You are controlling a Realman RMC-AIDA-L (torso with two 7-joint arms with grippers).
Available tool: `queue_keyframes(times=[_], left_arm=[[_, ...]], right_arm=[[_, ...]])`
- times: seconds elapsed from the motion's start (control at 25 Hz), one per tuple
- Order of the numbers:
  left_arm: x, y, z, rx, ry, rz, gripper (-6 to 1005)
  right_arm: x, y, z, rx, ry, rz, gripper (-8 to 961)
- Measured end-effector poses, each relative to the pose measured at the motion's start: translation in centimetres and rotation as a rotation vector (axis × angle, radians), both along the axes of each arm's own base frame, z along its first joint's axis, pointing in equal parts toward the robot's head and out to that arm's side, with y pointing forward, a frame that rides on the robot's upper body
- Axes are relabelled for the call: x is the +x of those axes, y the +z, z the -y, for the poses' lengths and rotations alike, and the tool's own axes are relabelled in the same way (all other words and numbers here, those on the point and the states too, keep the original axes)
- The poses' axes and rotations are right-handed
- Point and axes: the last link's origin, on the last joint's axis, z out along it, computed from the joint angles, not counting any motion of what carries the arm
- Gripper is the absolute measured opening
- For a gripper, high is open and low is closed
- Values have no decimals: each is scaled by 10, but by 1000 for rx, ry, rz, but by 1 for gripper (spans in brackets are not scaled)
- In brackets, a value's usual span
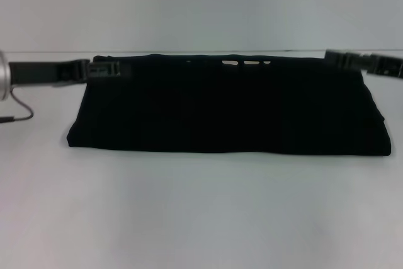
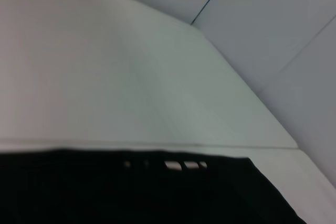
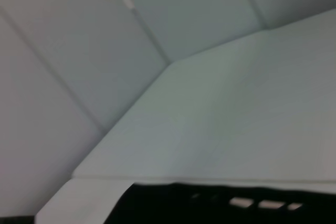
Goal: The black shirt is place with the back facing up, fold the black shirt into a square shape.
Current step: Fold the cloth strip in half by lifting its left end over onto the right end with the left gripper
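The black shirt (image 1: 227, 108) lies across the white table as a wide folded band, its near fold toward me. Its far edge runs straight and loose on the table, with small white bits of lettering (image 1: 244, 63) showing along it. My left gripper (image 1: 106, 68) is open above the shirt's far left corner. Above the far right corner my right gripper (image 1: 335, 59) is also open. The left wrist view shows the shirt (image 2: 131, 192) close up with white marks (image 2: 184, 165). In the right wrist view the shirt (image 3: 220, 205) fills the lower edge.
The white table (image 1: 189, 212) extends bare in front of the shirt, and a pale wall (image 1: 201, 4) stands behind it. A thin dark cable (image 1: 19, 110) loops at the far left by the left arm.
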Motion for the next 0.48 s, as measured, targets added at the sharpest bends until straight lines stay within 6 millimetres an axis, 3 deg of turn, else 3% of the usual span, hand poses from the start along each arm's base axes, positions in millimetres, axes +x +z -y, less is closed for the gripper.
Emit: queue_keyframes(times=[0.2,0.48], left_arm=[[-16,0,15,-45,94,36,939],[-36,-4,25,-98,341,112,939]], right_arm=[[0,-12,11,-38,52,14,907],[-1,-4,6,-14,62,28,906]])
